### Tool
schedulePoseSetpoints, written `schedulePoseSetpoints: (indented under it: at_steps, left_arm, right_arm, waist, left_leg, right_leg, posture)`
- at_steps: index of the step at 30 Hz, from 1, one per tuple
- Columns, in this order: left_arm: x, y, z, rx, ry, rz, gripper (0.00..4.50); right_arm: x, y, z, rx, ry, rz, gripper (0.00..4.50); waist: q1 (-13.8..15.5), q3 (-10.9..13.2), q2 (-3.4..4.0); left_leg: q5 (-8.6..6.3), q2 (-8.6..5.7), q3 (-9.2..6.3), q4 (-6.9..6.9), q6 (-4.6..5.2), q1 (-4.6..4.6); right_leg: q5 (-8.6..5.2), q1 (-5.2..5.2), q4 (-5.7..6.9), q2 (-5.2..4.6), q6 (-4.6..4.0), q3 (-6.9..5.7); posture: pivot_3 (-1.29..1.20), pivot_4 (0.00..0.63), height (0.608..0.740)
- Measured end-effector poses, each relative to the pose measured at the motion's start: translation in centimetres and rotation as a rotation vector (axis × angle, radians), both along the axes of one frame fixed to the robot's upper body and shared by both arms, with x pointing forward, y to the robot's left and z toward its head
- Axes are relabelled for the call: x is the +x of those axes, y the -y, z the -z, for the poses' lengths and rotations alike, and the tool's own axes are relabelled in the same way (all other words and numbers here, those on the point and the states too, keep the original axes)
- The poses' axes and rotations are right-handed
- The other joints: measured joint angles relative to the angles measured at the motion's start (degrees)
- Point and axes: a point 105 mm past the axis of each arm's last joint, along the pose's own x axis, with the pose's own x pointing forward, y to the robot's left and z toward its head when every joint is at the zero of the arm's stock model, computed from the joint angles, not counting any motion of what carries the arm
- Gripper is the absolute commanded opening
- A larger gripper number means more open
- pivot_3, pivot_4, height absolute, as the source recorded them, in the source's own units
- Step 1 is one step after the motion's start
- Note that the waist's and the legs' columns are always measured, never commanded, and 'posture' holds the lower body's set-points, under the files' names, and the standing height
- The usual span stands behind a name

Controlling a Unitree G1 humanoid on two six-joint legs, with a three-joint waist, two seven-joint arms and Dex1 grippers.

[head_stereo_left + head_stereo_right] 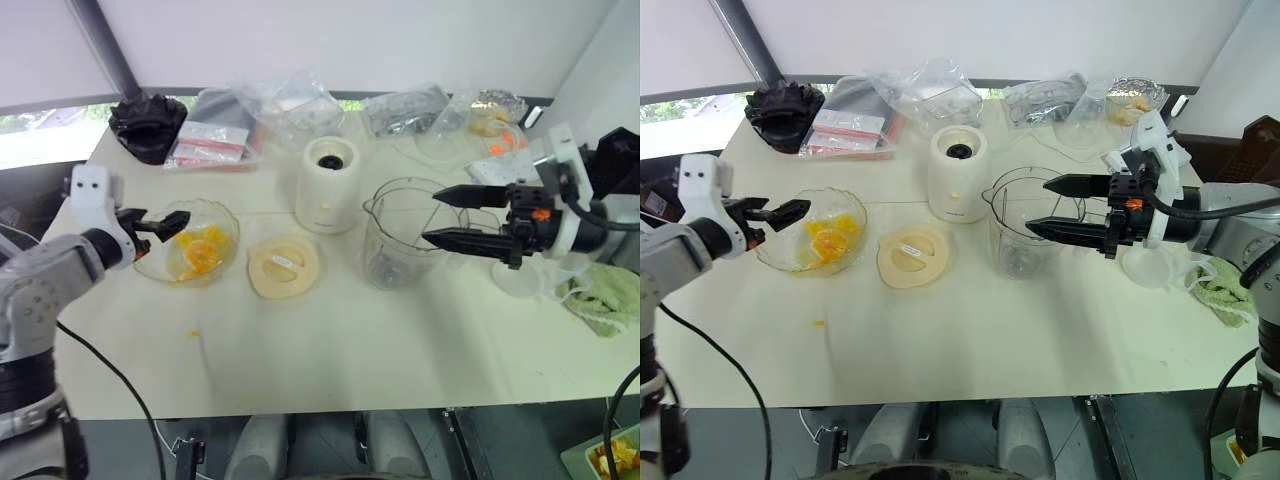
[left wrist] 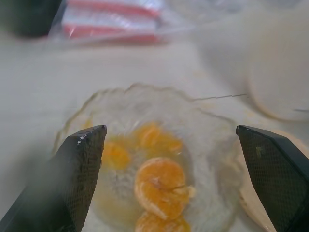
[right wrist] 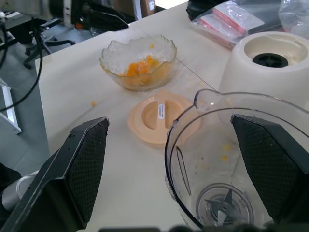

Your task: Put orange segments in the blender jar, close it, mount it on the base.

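Observation:
Several orange segments [image 2: 159, 186] lie wet in a shallow clear glass bowl [image 1: 222, 222] at the table's left. My left gripper [image 1: 168, 224] hovers open and empty at the bowl's left rim, pointing at the fruit. The blender jar [image 1: 400, 262] stands upright and lidless in the middle, its dark blade [image 3: 224, 209] showing at the bottom. My right gripper [image 1: 430, 217] is open and empty at the jar's right side, fingertips reaching over its rim. The round cream lid [image 1: 283, 266] lies flat between bowl and jar. Behind it stands the cream base [image 1: 328, 190].
A black ridged object [image 1: 148, 125], red-striped bags [image 1: 212, 148] and clear plastic containers [image 1: 300, 102] line the back edge. A green cloth [image 1: 606, 302] lies at the right edge. A small orange spot [image 1: 190, 333] marks the table in front of the bowl.

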Motion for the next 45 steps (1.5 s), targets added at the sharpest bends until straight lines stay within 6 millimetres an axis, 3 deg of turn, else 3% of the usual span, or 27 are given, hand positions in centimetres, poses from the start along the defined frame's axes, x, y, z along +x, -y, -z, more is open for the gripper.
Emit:
schedulePoseSetpoints:
  at_steps: [14,22,27,31,37,42,45]
  left_arm:
    - [2.2,-0.2,6.8,-0.193,-0.247,-0.243,4.5]
    - [4.7,-1.2,6.7,-0.243,-0.198,-0.288,4.5]
    - [5.9,-0.8,6.9,-0.215,-0.247,-0.246,4.5]
    - [6.6,0.6,8.1,-0.165,-0.343,-0.147,4.5]
    - [7.8,-0.2,2.7,0.02,-0.281,-0.028,4.5]
    - [6.7,1.2,3.2,0.048,-0.392,0.07,4.5]
    - [6.0,1.6,2.5,0.043,-0.42,0.094,4.5]
  right_arm:
    - [-0.2,0.2,-0.1,-0.008,-0.005,-0.001,4.22]
    - [-0.2,0.5,-0.2,-0.006,0.002,0.016,4.22]
    - [-0.1,0.7,-0.5,-0.003,0.017,0.037,4.22]
    - [-0.1,0.7,-0.5,-0.005,0.024,0.043,4.22]
    - [0.0,0.4,-0.2,0.008,0.026,0.053,4.22]
    - [0.1,0.1,0.2,0.022,0.024,0.057,4.22]
    - [0.0,-0.1,0.3,0.019,0.027,0.059,4.22]
  waist:
    - [0.2,0.0,-0.04]
    - [0.4,-0.1,0.09]
    - [0.4,-0.1,0.09]
    - [0.1,0.0,-0.1]
    - [-0.4,0.1,-0.32]
    - [-0.3,0.1,-0.36]
    - [-0.3,0.1,-0.36]
  left_leg:
    - [0.02,-0.07,-0.02,0.04,-0.04,0.01]
    - [0.08,-0.12,-0.05,0.1,-0.14,0.14]
    - [0.08,-0.16,-0.06,0.18,-0.14,0.13]
    - [0.08,-0.18,-0.04,0.17,-0.13,0.01]
    - [0.08,-0.13,-0.03,-0.09,-0.14,0.0]
    - [0.08,-0.09,-0.06,-0.08,-0.14,-0.03]
    - [0.08,-0.05,-0.07,-0.07,-0.13,-0.03]
  right_leg:
    - [0.01,-0.01,0.09,0.0,-0.01,-0.02]
    - [0.01,0.14,0.22,-0.03,-0.04,-0.02]
    - [0.02,0.17,0.25,-0.03,-0.02,-0.03]
    - [0.05,0.02,0.22,0.0,0.04,-0.03]
    - [0.08,-0.11,0.22,-0.02,0.09,-0.04]
    - [0.08,-0.12,0.22,-0.04,0.1,-0.05]
    - [0.08,-0.12,0.22,-0.04,0.1,-0.05]
  posture:
    - [0.0,0.15,0.74]
    - [0.0,0.15,0.74]
    - [0.0,0.15,0.74]
    - [0.0,0.15,0.74]
    - [0.0,0.15,0.74]
    - [0.0,0.15,0.74]
    - [0.0,0.15,0.74]
